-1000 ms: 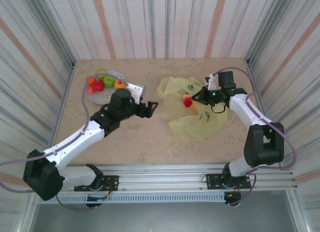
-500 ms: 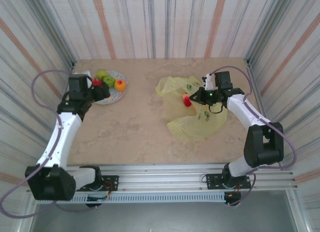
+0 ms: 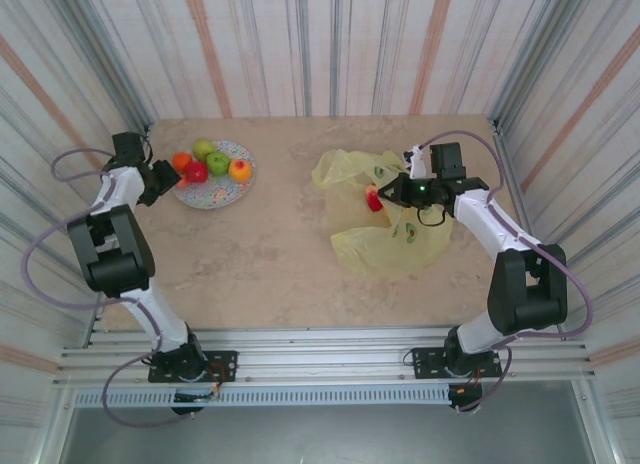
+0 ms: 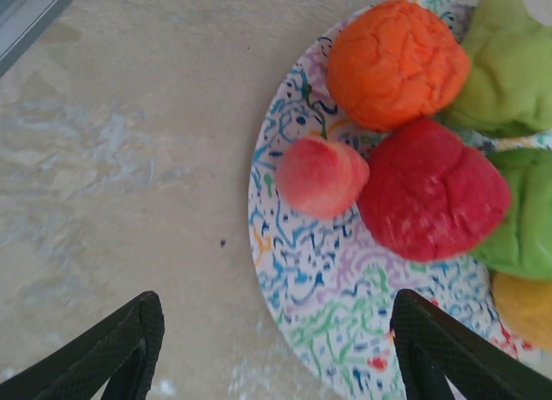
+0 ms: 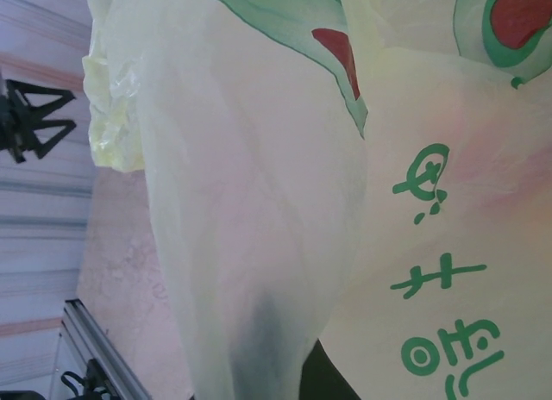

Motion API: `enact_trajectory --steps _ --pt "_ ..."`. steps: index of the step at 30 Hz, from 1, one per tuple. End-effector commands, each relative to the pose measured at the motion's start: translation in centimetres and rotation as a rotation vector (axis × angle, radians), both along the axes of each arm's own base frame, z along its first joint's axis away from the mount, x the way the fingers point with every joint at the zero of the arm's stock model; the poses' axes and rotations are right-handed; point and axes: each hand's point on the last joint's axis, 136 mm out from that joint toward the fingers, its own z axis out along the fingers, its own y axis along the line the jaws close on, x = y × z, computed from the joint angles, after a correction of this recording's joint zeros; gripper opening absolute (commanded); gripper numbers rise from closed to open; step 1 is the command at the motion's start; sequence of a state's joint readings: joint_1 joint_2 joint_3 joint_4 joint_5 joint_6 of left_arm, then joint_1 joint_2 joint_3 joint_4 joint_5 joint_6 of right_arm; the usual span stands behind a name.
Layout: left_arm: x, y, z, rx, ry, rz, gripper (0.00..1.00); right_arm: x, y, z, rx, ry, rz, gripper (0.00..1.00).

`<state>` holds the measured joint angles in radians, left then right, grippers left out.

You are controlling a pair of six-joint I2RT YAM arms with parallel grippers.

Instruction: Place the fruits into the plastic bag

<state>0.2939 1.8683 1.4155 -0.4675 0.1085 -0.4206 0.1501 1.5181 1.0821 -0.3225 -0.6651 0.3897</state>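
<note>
We hover and we hold.
Jaws of our left gripper (image 4: 274, 329) gape over the plate (image 4: 293, 275) of fruits (image 4: 429, 191); those of our right gripper (image 3: 388, 191) pinch the plastic bag (image 3: 385, 249).

1. A robot test cell in a lab is indicated.
2. A beige marble-patterned tabletop (image 3: 290, 254) is enclosed on three sides by grey, white and orange striped wall panels (image 3: 330, 44).
3. A white-and-black left robot arm (image 3: 112, 249) and a matching right robot arm (image 3: 525, 284) are bolted to a slotted aluminium rail (image 3: 330, 359).
</note>
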Motion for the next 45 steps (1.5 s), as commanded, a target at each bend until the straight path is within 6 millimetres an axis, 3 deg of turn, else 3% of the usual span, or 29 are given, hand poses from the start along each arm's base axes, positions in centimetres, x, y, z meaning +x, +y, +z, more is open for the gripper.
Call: enact_trajectory --steps 1,11,20,21,23,45 --pt "1.8 0.6 0.0 -0.014 -0.016 0.003 0.71 -0.4 -0.4 0.3 0.002 -0.023 0.014 0.00" --pt "4.6 0.2 -2.3 -0.072 -0.009 -0.050 0.70 -0.3 -0.6 -0.7 -0.004 0.000 0.012 0.00" --pt "5.3 0.2 -2.4 -0.064 -0.023 -0.073 0.64 -0.2 -0.5 -1.4 -0.006 0.017 0.014 0.00" --pt "5.2 0.3 -3.7 -0.071 0.001 -0.072 0.64 -0.3 -0.6 -1.5 -0.006 0.021 0.013 0.00" --pt "5.5 0.2 -3.8 -0.080 -0.004 -0.075 0.62 -0.4 -0.6 -1.6 -0.007 0.023 0.015 0.00" --pt "6.1 -0.2 -4.2 -0.118 -0.005 -0.086 0.51 -0.9 -1.0 -2.0 -0.017 0.028 0.010 0.00"
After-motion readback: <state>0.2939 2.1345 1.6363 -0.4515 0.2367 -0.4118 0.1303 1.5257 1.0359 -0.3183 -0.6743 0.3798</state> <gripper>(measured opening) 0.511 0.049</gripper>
